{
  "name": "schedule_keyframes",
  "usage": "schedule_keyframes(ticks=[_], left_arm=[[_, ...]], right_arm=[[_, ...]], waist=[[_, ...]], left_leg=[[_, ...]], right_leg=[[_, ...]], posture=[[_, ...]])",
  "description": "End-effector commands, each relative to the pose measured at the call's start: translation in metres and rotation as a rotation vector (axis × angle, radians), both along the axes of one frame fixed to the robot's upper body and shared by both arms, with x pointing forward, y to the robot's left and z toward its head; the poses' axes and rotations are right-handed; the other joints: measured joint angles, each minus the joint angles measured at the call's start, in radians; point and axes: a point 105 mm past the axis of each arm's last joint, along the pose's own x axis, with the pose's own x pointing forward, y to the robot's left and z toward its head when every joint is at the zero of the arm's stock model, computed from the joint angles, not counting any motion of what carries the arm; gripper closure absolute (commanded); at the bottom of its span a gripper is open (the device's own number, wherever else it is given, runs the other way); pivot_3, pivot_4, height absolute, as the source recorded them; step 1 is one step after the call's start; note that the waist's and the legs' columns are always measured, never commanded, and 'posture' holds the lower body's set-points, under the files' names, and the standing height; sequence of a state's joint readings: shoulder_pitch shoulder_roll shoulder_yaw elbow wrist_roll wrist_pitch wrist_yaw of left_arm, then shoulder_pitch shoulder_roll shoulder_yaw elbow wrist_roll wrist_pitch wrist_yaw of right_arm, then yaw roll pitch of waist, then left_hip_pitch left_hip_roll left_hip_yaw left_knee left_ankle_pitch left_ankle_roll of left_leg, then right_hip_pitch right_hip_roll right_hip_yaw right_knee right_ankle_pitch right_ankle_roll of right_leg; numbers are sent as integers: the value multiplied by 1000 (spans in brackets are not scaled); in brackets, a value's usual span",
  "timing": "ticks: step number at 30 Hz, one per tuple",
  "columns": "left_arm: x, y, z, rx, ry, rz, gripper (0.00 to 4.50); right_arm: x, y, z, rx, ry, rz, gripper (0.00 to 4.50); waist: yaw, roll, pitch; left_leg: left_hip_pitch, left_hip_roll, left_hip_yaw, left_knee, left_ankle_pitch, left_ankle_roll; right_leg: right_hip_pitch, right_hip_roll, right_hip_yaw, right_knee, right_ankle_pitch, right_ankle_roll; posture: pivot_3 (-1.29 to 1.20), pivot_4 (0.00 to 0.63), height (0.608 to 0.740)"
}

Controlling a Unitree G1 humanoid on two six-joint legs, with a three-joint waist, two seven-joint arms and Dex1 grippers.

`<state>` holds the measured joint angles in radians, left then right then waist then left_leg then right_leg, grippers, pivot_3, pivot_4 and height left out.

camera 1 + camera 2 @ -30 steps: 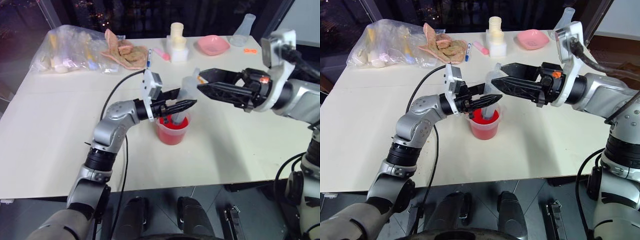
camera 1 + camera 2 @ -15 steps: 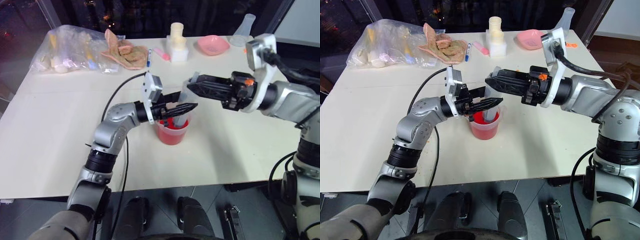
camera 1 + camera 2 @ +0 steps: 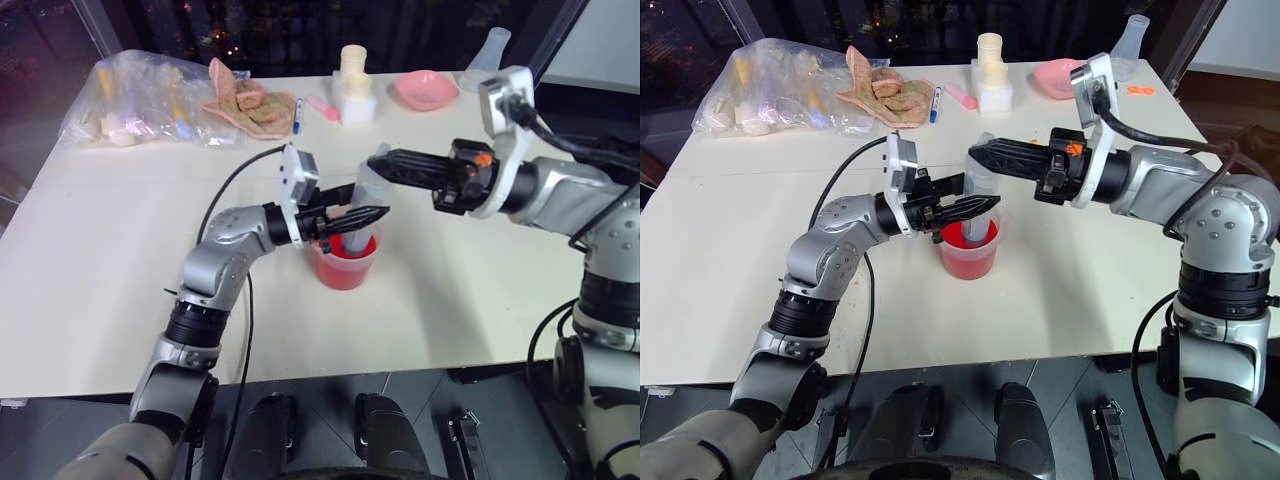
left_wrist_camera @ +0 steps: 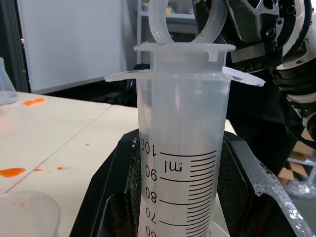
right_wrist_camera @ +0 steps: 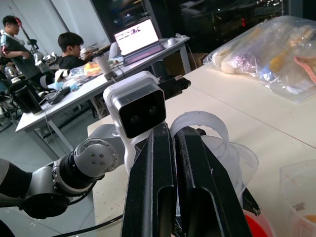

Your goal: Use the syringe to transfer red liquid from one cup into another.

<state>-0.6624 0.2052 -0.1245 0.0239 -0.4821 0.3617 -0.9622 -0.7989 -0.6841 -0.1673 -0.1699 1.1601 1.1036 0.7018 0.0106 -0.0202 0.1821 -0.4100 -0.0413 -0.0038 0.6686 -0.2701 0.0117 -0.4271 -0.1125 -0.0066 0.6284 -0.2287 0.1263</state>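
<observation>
Grippers meet over the middle of a pale table. The left gripper (image 3: 372,213) reaches in from the left with its two black fingers clamped on the barrel of the syringe (image 4: 180,163), holding it upright. The right gripper (image 3: 980,154) comes in level from the right, higher up, its fingers pressed narrowly together at the white ring of the plunger (image 5: 200,124); whether they truly pinch that ring is hard to tell.

The syringe's long axis runs nearly straight up and down. Its lower end dips into the cup (image 3: 968,258) of red liquid (image 3: 345,250) directly below the left gripper, so the tip itself is hidden. Its top lies right at the right gripper's fingertips. By my reading, the coming move is a straight pull upward on the plunger along that axis, with the left gripper bracing the barrel; the right arm is the nearer one to the plunger.

A second, empty clear cup (image 4: 24,215) sits just beside, low in the left wrist view.
</observation>
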Motion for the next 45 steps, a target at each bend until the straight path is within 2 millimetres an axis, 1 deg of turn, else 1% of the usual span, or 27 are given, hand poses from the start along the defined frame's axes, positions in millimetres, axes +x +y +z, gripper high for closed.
schedule_keyframes(ticks=[1,4,10,18,29,34,40,45], left_arm=[[-8,-7,-3,29,-30,-30,2954],[-10,-8,-6,29,-25,-36,2954],[-12,-9,-11,39,-13,-39,2954],[-16,-10,-15,48,-4,-47,2954],[-15,-11,-13,42,-3,-47,2954],[-14,-12,-7,30,-13,-42,2954],[-12,-11,-5,28,-19,-37,2954],[-11,-11,3,8,-29,-32,2954]], right_arm=[[-10,6,29,56,-111,59,4462],[-12,6,35,65,-133,60,4462],[-11,5,41,78,-143,60,4462],[-11,1,54,144,-140,67,4462],[-12,0,57,145,-142,72,4462],[-13,1,57,146,-142,75,4462],[-14,2,55,145,-141,79,4462],[-14,3,52,142,-137,77,4462]], waist=[[0,0,0],[0,0,0],[0,0,0],[0,0,0],[0,0,0],[0,0,0],[0,0,0],[0,0,0]], left_leg=[[0,0,0,0,0,0],[0,0,0,0,0,0],[0,0,0,0,0,0],[0,0,0,0,0,0],[0,0,0,0,0,0],[0,0,0,0,0,0],[0,0,0,-1,0,1],[0,0,0,-1,0,1]], right_leg=[[0,0,0,0,0,0],[0,0,0,0,0,0],[0,0,0,0,0,0],[0,-1,0,0,0,0],[0,-1,0,-1,0,0],[0,-1,0,-1,0,0],[0,-1,0,-1,0,0],[0,-1,0,-1,0,0]], posture=[[0,150,740],[0,150,740],[0,150,740],[0,150,740],[0,150,740],[0,150,740],[0,150,740],[0,150,740]])
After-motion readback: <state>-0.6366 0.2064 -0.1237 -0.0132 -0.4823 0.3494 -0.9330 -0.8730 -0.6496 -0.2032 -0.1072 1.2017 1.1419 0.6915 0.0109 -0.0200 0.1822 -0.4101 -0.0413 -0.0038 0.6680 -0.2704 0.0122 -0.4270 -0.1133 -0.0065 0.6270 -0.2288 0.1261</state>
